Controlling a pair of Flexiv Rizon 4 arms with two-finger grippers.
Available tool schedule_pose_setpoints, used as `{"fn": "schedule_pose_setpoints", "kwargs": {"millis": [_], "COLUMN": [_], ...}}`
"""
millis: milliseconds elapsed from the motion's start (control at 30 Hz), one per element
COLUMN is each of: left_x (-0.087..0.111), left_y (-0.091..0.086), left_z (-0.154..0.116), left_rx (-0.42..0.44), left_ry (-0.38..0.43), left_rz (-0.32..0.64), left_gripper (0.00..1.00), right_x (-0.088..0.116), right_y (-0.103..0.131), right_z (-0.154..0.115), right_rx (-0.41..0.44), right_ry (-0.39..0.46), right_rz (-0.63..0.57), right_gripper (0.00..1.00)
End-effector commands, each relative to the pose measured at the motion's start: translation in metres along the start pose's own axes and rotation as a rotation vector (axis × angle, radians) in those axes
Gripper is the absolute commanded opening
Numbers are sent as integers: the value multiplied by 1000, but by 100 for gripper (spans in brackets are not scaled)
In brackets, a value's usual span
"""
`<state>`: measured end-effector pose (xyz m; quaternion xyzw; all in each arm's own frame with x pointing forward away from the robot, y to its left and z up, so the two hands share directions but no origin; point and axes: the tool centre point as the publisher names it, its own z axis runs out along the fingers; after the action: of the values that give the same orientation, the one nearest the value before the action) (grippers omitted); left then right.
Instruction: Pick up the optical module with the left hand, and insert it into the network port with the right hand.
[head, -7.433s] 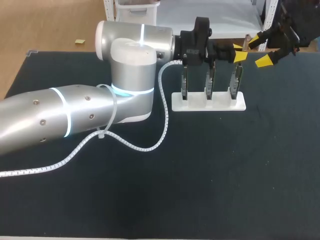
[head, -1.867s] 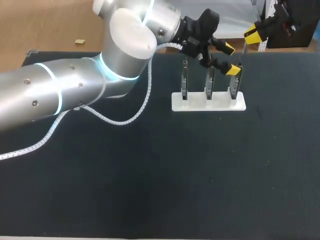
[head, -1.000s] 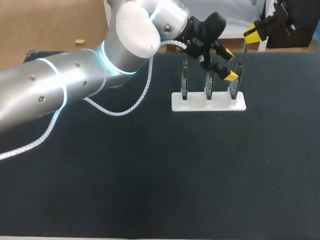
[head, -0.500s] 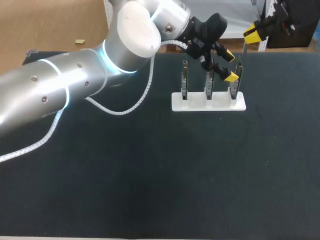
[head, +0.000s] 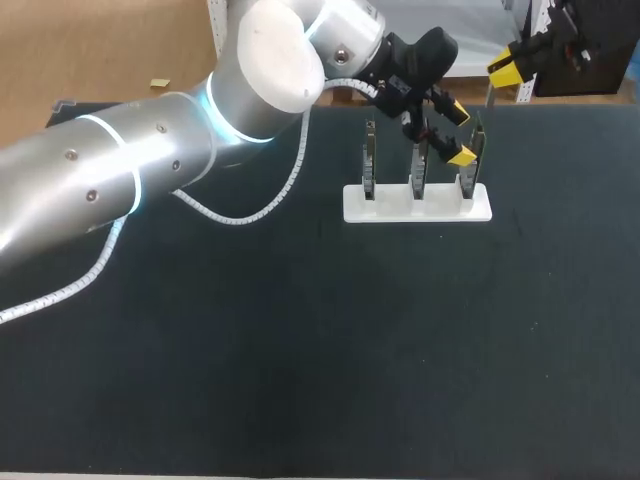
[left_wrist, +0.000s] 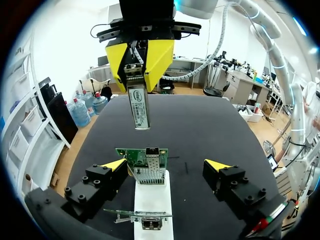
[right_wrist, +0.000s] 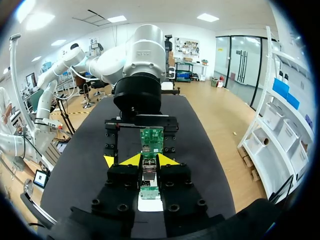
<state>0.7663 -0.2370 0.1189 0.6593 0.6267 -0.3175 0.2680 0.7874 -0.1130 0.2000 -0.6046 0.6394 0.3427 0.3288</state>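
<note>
The optical module (left_wrist: 137, 106), a slim metal bar with a white label, hangs upright from my right gripper (left_wrist: 136, 70), which is shut on its upper end. It hovers above the green network card (left_wrist: 144, 161) at the right end of the white stand (head: 417, 202). The card's port (left_wrist: 150, 151) faces up. My left gripper (left_wrist: 166, 165) is open and straddles that card without touching it. In the right wrist view the module (right_wrist: 148, 169) sits between my right gripper's (right_wrist: 148, 159) yellow tips, with the card (right_wrist: 151, 139) and the left arm's black wrist ahead.
The stand carries three upright cards; the middle one (left_wrist: 142, 216) lies just under my left wrist. My left arm (head: 150, 170) sweeps across the table's left half, trailing a white cable (head: 240, 215). The dark mat (head: 400, 340) lies bare in front.
Seconds ago my left gripper was beside the right one over the stand's right end; it has since turned and come down a little. In the last second only the left wrist shifted slightly.
</note>
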Motion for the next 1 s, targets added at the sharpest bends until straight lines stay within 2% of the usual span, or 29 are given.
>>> {"fn": "schedule_pose_setpoints", "kwargs": {"millis": [33,1000], "left_x": [-1,-1], "left_y": [1,1], "left_z": [1,0], "left_rx": [0,-13], "left_ry": [6,21], "left_rz": [-6,-11], "left_gripper": [100,100], "right_x": [0,2], "right_y": [3,4], "right_z": [0,5], "right_rx": [6,-12], "right_ry": [1,3], "right_rz": [-1,-2], "right_gripper": [0,0]}}
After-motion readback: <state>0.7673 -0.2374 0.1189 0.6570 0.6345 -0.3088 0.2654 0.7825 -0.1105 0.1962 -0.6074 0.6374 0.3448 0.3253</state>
